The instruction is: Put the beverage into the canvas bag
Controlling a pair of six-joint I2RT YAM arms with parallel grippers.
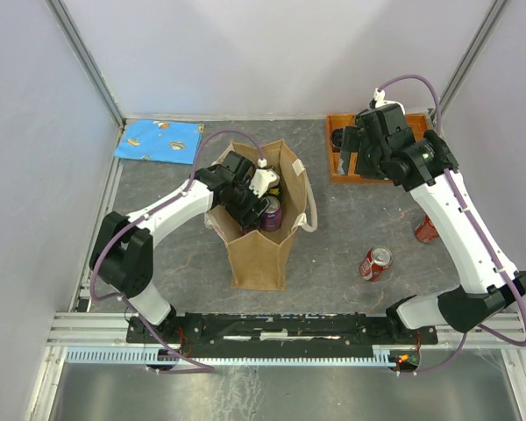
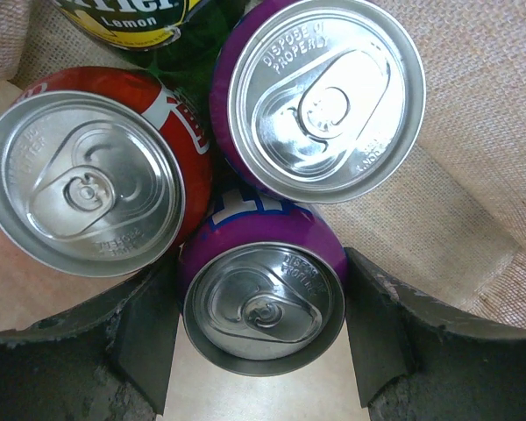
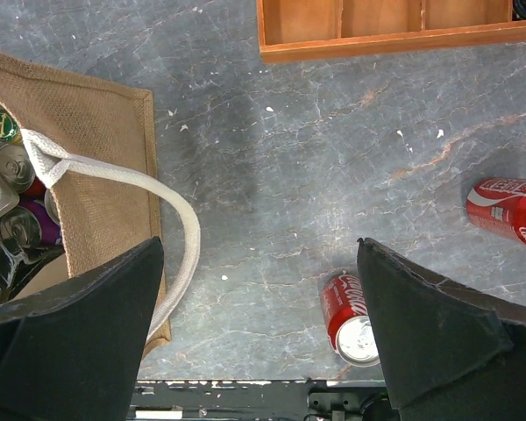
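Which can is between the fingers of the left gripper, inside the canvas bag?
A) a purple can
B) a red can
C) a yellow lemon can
A: the left wrist view shows the purple can sitting between the fingers of the left gripper; the red can stands beside it, outside them.

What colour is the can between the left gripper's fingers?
The can is purple; the left wrist view shows it best.

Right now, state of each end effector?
Left end effector: closed on purple can inside the bag.
Right end effector: open, holding nothing.
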